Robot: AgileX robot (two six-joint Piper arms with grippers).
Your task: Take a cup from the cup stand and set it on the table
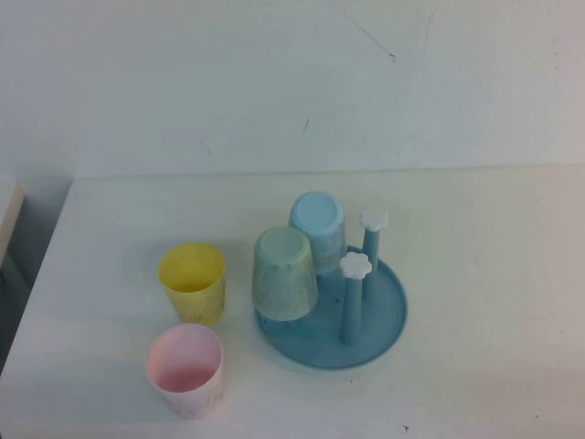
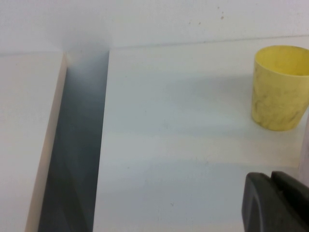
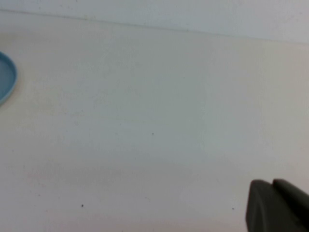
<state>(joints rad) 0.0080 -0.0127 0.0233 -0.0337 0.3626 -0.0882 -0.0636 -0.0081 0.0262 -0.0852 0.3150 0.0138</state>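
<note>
High view: neither arm reaches into the scene. The pink speckled cup [image 1: 186, 369] stands upright, mouth up, on the white table [image 1: 494, 274], at the near left. It sits well clear of the blue cup stand [image 1: 379, 325], with a yellow tumbler [image 1: 193, 280] just behind it. From how things lie, the placing step looks already done for this cup.

Still on the stand: a mint-green tumbler [image 1: 285, 273] and a light blue tumbler [image 1: 317, 229], both inverted over pegs. Two pegs with white flower knobs [image 1: 356, 265] stand bare.

Left gripper [image 2: 277, 203]: only a dark corner of it shows in its wrist view, well above the table, the yellow tumbler ahead of it. Its fingers are closed, holding nothing.

Right gripper [image 3: 277, 205]: likewise only a dark corner shows, over bare table, with just the stand's rim at the frame edge. Fingers closed on nothing too.

Key relation: the pink cup's long axis is vertical. It lies on the left arm's side, probably the nearer arm, though the cup itself is not clearly visible from that wrist.
</note>
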